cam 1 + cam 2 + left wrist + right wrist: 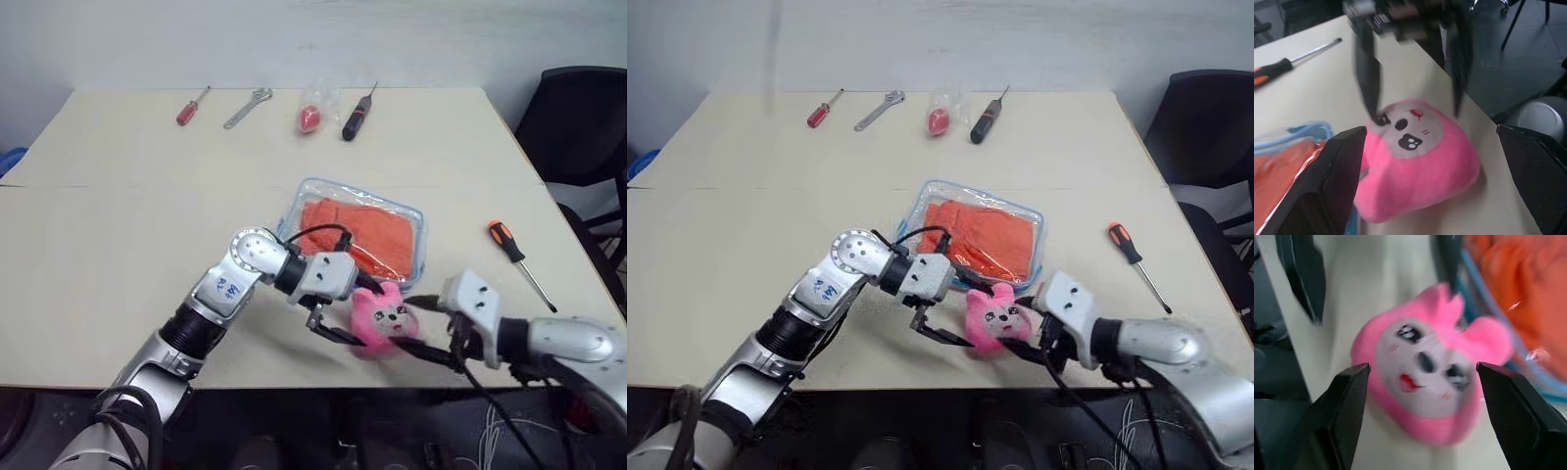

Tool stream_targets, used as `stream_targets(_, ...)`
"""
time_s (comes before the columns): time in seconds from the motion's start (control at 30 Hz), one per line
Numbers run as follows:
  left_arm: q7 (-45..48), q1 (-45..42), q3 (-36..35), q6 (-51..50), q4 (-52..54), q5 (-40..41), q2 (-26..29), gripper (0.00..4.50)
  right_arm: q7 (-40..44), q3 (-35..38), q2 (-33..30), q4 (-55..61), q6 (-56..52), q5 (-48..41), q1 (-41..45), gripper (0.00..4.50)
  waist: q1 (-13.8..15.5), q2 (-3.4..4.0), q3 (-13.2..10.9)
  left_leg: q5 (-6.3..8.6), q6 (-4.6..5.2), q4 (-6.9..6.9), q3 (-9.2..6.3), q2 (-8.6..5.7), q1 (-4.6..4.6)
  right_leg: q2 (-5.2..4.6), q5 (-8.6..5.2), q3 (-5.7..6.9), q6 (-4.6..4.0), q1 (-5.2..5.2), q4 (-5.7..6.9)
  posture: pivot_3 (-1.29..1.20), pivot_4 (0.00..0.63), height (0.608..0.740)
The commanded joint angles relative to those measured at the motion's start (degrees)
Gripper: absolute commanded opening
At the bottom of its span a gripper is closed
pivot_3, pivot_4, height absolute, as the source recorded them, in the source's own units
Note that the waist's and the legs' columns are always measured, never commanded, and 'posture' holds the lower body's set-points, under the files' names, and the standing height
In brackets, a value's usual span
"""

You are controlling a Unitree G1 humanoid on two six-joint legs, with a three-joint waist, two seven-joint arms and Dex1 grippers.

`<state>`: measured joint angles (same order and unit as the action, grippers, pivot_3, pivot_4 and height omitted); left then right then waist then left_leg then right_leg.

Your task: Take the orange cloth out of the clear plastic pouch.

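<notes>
With the cloth [358, 235] lying soft and crumpled inside the slippery pouch [416, 220] near the table's [118, 225] middle, both grippers, left [338, 323] and right [431, 352], are gaping empty around the plush charm [382, 318], so pinching a fold looks best.

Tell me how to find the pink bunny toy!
Look at the near edge of the tan table. Just in front of the clear plastic pouch holding the orange cloth lies the pink plush charm, between the two grippers. It is the only fluffy pink thing here, with a little face.
</notes>
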<state>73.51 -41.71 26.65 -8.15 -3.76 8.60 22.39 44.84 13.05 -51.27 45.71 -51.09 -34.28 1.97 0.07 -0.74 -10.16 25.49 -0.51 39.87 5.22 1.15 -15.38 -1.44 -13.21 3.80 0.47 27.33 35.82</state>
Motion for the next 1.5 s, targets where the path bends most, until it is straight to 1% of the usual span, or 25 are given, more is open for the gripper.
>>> stream_targets(0.03,0.0,0.3,1.1,3.5,-1.8,-2.0,-0.7,4.5,1.6,7.2,-4.5,0.7,-1.9,-3.1,1.7,3.68,0.1,0.0,0.0,0.0,0.0,0.0,-0.03,0.0,0.0,0.0,0.0,0.01,0.0,-0.01,0.0,0.0,0.15,0.74)
stream_targets(0.13,-0.8,0.7,2.1,6.7,-4.2,-4.3,-1.2,4.5,4.8,6.9,-10.4,-5.4,6.7,5.6,-0.3,3.68,0.4,-0.01,0.0,0.05,0.1,-0.09,-0.04,-0.05,0.0,-0.01,0.01,0.0,0.01,-0.02,-0.08,0.0,0.15,0.74)
stream_targets(0.2,-1.1,0.7,2.3,8.3,-5.2,-5.4,-1.6,4.5,5.1,2.8,-13.9,-11.2,18.5,15.5,-2.1,3.68,0.6,-0.04,0.0,0.09,0.21,-0.15,-0.04,-0.1,-0.01,-0.01,0.05,-0.02,0.09,-0.03,-0.2,0.0,0.15,0.74)
stream_targets(0.27,-1.9,0.7,2.0,9.4,-6.2,-5.9,-2.2,4.08,4.6,-2.2,-15.4,-17.6,30.6,24.1,-2.0,3.71,0.7,-0.05,0.0,0.12,0.33,-0.19,-0.04,-0.2,0.01,-0.02,0.08,-0.13,0.13,-0.02,-0.22,0.0,0.15,0.74)
stream_targets(0.3,-1.9,0.8,1.7,9.5,-6.3,-5.8,-2.2,3.96,4.0,-5.0,-15.4,-20.6,35.7,27.6,-0.8,3.71,0.8,-0.05,0.0,0.12,0.38,-0.21,-0.03,-0.23,0.0,-0.02,0.1,-0.16,0.17,-0.02,-0.27,0.0,0.15,0.74)
stream_targets(0.33,-1.8,0.8,1.5,9.8,-6.5,-5.8,-2.2,3.59,3.7,-7.1,-14.8,-23.0,39.4,29.9,0.5,3.71,0.7,-0.05,0.0,0.13,0.42,-0.23,0.0,-0.24,0.0,-0.02,0.12,-0.2,0.21,-0.02,-0.31,0.0,0.15,0.74)
stream_targets(0.4,-1.8,0.8,1.2,9.6,-6.4,-5.9,-1.9,3.08,3.6,-11.7,-13.4,-27.4,46.5,34.4,3.3,3.71,0.5,-0.06,0.0,0.14,0.48,-0.23,-0.01,-0.32,0.01,-0.02,0.14,-0.33,0.25,0.03,-0.29,0.0,0.15,0.74)
stream_targets(0.47,-1.5,0.7,0.8,9.6,-6.3,-6.0,-1.3,2.43,3.1,-15.2,-10.8,-30.9,50.7,37.0,6.9,3.71,0.3,-0.06,0.0,0.14,0.48,-0.24,0.01,-0.33,0.07,-0.02,0.15,-0.36,0.26,0.02,-0.28,0.0,0.15,0.74)
stream_targets(0.57,-1.1,0.9,0.0,9.5,-5.8,-5.4,-0.4,1.48,2.6,-17.8,-6.7,-33.7,53.4,38.6,11.5,3.71,0.0,-0.06,0.0,0.13,0.46,-0.23,0.03,-0.31,0.09,-0.01,0.15,-0.37,0.25,0.04,-0.24,0.0,0.15,0.74)
stream_targets(0.7,-2.1,1.3,-0.9,7.8,-4.8,-5.5,0.1,0.27,3.7,-19.7,-3.9,-35.5,55.6,39.4,13.6,3.71,0.0,-0.05,0.0,0.12,0.44,-0.21,0.05,-0.23,0.09,-0.02,0.14,-0.37,0.25,0.06,-0.2,0.0,0.15,0.74)
stream_targets(0.73,-2.7,1.5,-1.2,7.1,-4.5,-5.6,0.1,0.03,3.7,-20.0,-3.0,-35.9,55.6,39.5,14.0,3.71,0.0,-0.05,0.0,0.12,0.44,-0.2,0.05,-0.21,0.09,-0.03,0.14,-0.37,0.25,0.06,-0.2,0.0,0.15,0.74)
stream_targets(0.8,-3.2,1.8,-1.3,6.3,-3.7,-5.6,0.3,0.03,3.6,-20.1,-1.8,-36.8,56.0,39.7,14.7,3.71,0.0,-0.05,0.0,0.12,0.44,-0.19,0.05,-0.19,0.09,-0.05,0.15,-0.37,0.25,0.05,-0.2,0.0,0.15,0.74)
stream_targets(0.83,-3.3,1.9,-1.3,6.1,-3.3,-5.6,0.4,0.0,3.9,-20.2,-1.6,-37.5,56.9,40.1,15.1,3.33,0.0,-0.05,0.0,0.12,0.44,-0.18,0.05,-0.13,0.09,-0.06,0.15,-0.37,0.25,0.05,-0.19,0.0,0.15,0.74)
stream_targets(0.87,-3.3,2.1,-1.3,6.0,-3.0,-5.7,0.6,0.0,4.0,-20.3,-1.5,-38.2,57.7,40.4,15.4,3.11,0.0,-0.05,0.0,0.12,0.44,-0.16,0.06,-0.12,0.08,-0.07,0.15,-0.37,0.25,0.07,-0.18,0.0,0.15,0.74)
stream_targets(0.9,-3.3,2.3,-1.4,5.9,-2.7,-5.8,0.8,0.0,4.2,-20.3,-1.5,-38.9,58.3,40.5,15.6,2.79,0.0,-0.05,0.0,0.12,0.44,-0.16,0.07,-0.12,0.09,-0.07,0.15,-0.37,0.25,0.07,-0.17,0.0,0.15,0.74)
stream_targets(1.13,-4.0,3.2,-2.5,5.6,-1.6,-6.0,2.5,0.0,6.3,-19.8,-2.4,-40.8,61.2,39.8,16.3,0.26,-0.1,-0.04,0.0,0.12,0.44,-0.16,0.08,-0.11,0.09,-0.07,0.15,-0.36,0.25,0.07,-0.17,0.0,0.15,0.74)
stream_targets(1.17,-4.0,3.6,-2.9,5.6,-1.1,-5.9,3.3,0.0,6.5,-19.5,-2.6,-41.0,61.5,39.6,16.4,0.02,-0.1,-0.04,0.0,0.12,0.43,-0.16,0.09,-0.09,0.1,-0.07,0.14,-0.36,0.24,0.07,-0.16,0.0,0.15,0.74)
stream_targets(1.37,-4.2,6.6,-9.2,5.4,0.4,-4.6,12.0,0.0,7.8,-17.8,-4.6,-44.1,64.4,39.7,17.9,0.02,-0.4,-0.04,0.0,0.1,0.39,-0.16,0.15,0.03,0.13,-0.04,0.12,-0.37,0.2,0.12,-0.09,0.0,0.15,0.74)
stream_targets(1.5,-5.6,8.1,-17.8,0.8,-0.6,-1.3,18.8,0.0,7.8,-17.1,-6.5,-47.8,70.3,40.6,19.0,0.02,-0.2,-0.03,0.0,0.11,0.4,-0.16,0.15,0.03,0.12,-0.07,0.12,-0.35,0.2,0.16,-0.1,0.0,0.15,0.74)
